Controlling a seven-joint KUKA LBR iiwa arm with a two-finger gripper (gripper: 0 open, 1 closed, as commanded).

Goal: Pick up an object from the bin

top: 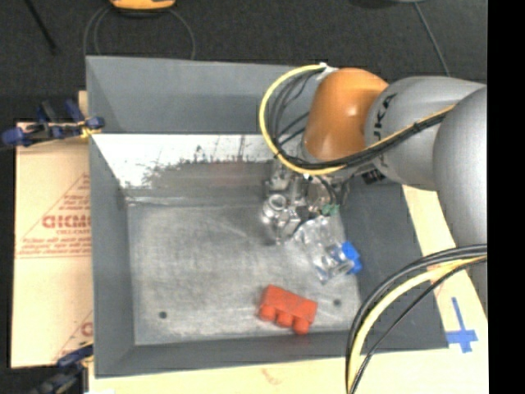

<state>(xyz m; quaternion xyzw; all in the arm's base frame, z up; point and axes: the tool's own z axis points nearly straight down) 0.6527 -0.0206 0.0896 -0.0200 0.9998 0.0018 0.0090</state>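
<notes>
From my end I see the gripper (283, 218) low in the bin (189, 261), toward the back and right of the floor, under the arm's orange cover (338, 115). Whether it is open or closed I cannot tell, because its metal parts run together with the clutter at the wrist, and I see nothing I could call held. The nearest thing is a clear plastic piece with a blue end (335, 258), lying just beside the gripper on its near-right side. A red block (288, 309) with rounded bumps lies apart from both, near the front wall. My worry is the clear piece: it looks light and slick, so in my judgement a close that lands off-centre could squirt it sideways or pinch only an edge, and it would drop on the lift. It also sits close under the wrist, so I can't confirm alignment before committing. A descent too far would press metal onto the bin floor. The back wall is near as well — a sideways correction that way risks a scrape. The red block looks like the safer target to me — chunky and in the open — should this attempt come up empty.
</notes>
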